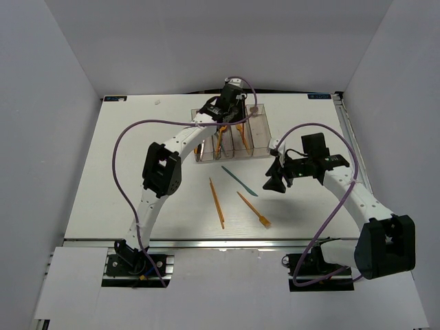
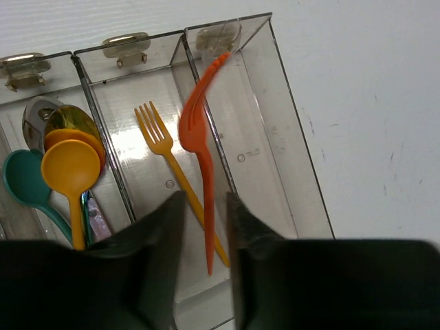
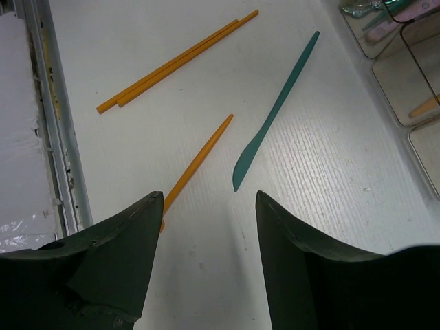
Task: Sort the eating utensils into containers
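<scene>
**Red fork dropping over the bins, my left fingers narrowly parted around it**

My left gripper [image 2: 205, 197] hangs over the bins [image 2: 295, 137], its matte black fingers only narrowly parted. The red fork [image 2: 205, 172] runs up through the gap with light on both sides of its thin handle, so I am not pinching it. It is glossy, gently curved plastic and is dropping free from my just-opened fingers. Its tines are still in the air. Its handle tip is over the end bin's neighbour, above the yellow fork [image 2: 161, 141] that lies flat there. The next bin along holds a round yellow spoon [image 2: 71, 168] overlapping a mirror-bright gold spoon [image 2: 72, 118], with a teal spoon [image 2: 23, 180] beside them. The bins are clear, thin-walled and narrow, with straight rims and brownish labels [image 2: 126, 47] at their far ends. Open table lies past the end bin's outer wall.

My right gripper [image 3: 208, 196] is spread wide over the white, finely ribbed table [image 3: 330, 206], holding nothing. Beyond the gap lies the flat teal knife [image 3: 275, 110], its blade tip toward me. Just beside it, not touching, is the tapered handle of the orange fork [image 3: 199, 158]. Two orange sticks [image 3: 175, 60] lie touching side by side farther off, toward the metal rail [image 3: 51, 103] at the table's edge. From above, all three lie between the bins and the near edge.
</scene>
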Robot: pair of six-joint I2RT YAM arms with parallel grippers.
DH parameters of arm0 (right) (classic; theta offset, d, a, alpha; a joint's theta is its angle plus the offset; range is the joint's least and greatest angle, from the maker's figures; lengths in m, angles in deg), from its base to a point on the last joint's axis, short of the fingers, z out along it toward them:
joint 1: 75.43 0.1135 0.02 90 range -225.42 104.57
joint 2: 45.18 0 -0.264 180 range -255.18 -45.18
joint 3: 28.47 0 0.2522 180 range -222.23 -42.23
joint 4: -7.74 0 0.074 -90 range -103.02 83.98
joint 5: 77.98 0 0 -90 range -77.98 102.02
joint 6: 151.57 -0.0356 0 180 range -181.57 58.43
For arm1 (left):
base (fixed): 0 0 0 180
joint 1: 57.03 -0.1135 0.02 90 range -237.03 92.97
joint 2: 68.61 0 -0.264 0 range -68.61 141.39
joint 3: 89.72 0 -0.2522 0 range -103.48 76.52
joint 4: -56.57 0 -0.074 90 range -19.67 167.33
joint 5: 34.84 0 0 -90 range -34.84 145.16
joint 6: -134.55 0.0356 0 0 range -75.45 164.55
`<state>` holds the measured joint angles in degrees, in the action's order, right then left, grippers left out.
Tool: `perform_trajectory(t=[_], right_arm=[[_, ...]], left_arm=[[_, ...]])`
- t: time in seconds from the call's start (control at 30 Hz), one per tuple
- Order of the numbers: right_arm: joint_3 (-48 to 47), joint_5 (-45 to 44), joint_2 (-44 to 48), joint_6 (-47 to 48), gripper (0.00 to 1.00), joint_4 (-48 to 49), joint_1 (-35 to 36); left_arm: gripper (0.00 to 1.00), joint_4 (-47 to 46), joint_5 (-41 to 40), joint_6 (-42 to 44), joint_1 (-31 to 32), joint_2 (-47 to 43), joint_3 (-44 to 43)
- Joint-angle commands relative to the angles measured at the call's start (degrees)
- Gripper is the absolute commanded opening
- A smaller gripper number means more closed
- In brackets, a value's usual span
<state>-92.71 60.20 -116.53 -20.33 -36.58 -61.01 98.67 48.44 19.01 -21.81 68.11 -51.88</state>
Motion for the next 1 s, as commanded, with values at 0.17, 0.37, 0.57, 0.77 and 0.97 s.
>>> perform_trajectory(t=[0.17, 0.37, 0.57, 0.77, 0.97], right_arm=[[0.1, -0.5, -0.7, 7.2, 0.64, -4.8, 3.9], [0.9, -7.3, -1.7, 5.5, 0.63, -4.5, 10.2], [5.5, -22.0, -3.3, -1.9, 0.64, 1.4, 18.7], [7.2, -36.5, -8.9, -15.7, 0.64, 7.0, 26.4], [6.2, -43.7, -14.4, -22.2, 0.62, 7.7, 29.8]], left_arm=[[0.6, -0.8, 3.3, 0.4, -0.2, -5.1, 0.3], [0.61, -0.4, 4.4, 0.2, -1.1, -13.0, 6.1], [0.6, -1.3, 4.8, -0.5, -4.7, -32.0, 31.6], [0.66, -5.5, 3.8, -3.2, -8.5, -59.0, 61.8], [0.66, -4.3, 1.6, -10.5, -8.8, -78.1, 78.2]])
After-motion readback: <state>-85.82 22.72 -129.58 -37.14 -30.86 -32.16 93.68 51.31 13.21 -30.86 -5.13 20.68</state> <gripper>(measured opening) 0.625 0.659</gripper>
